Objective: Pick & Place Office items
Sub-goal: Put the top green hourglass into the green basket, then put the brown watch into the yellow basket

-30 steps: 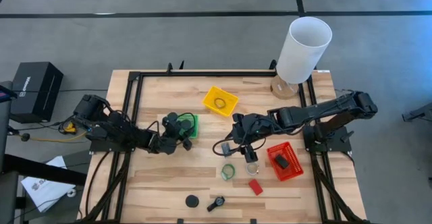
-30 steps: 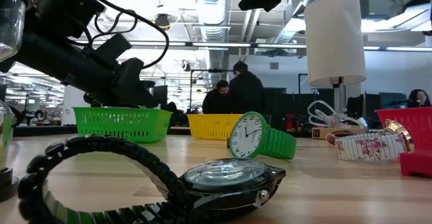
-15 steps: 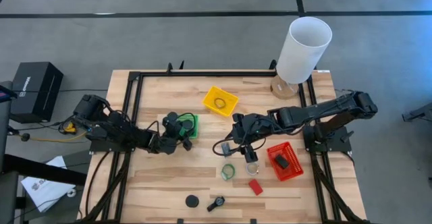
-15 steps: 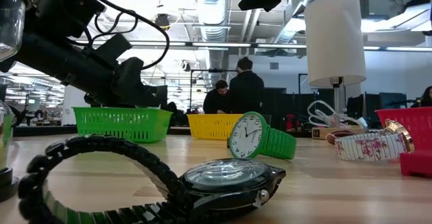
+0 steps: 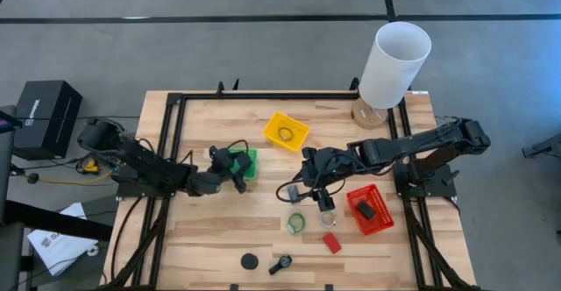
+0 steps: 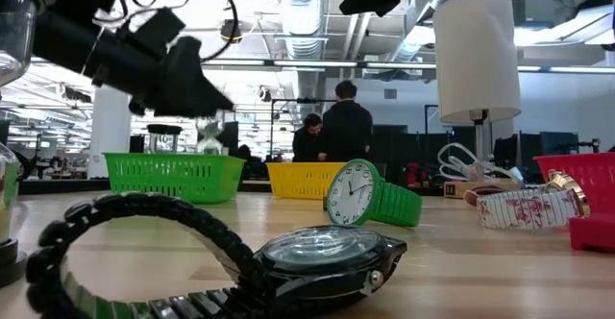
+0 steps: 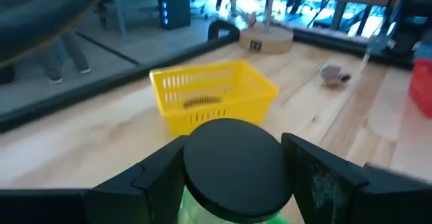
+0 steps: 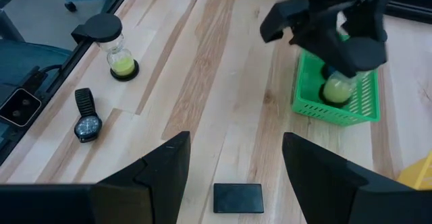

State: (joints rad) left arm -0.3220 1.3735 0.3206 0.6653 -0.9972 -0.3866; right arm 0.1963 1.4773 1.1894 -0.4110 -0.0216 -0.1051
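Lying flat at the table's front edge, a black watch (image 6: 317, 257) has its strap curling away to one side, and a spare hourglass (image 8: 116, 48) stands just beside it. Behind them a green watch (image 6: 360, 194) stands on edge, its dial facing the front. The right gripper (image 8: 236, 150) hangs over mid-table with its fingers spread wide and nothing between them, directly above a dark flat block (image 8: 237, 197). Farther back on the left side, the hourglass being handled (image 8: 337, 89) stands in the green tray (image 5: 253, 155) with its long axis vertical. It has a clear glass bulb holding yellow-green sand and a round black cap on top. The left gripper (image 5: 232, 166) is directly over it, fingers apart on either side of the cap. Whether the pads touch the cap I cannot tell, though they look to stand just clear. Beyond lie the yellow tray (image 5: 272, 123) and the tall white cylinder (image 5: 394, 63).
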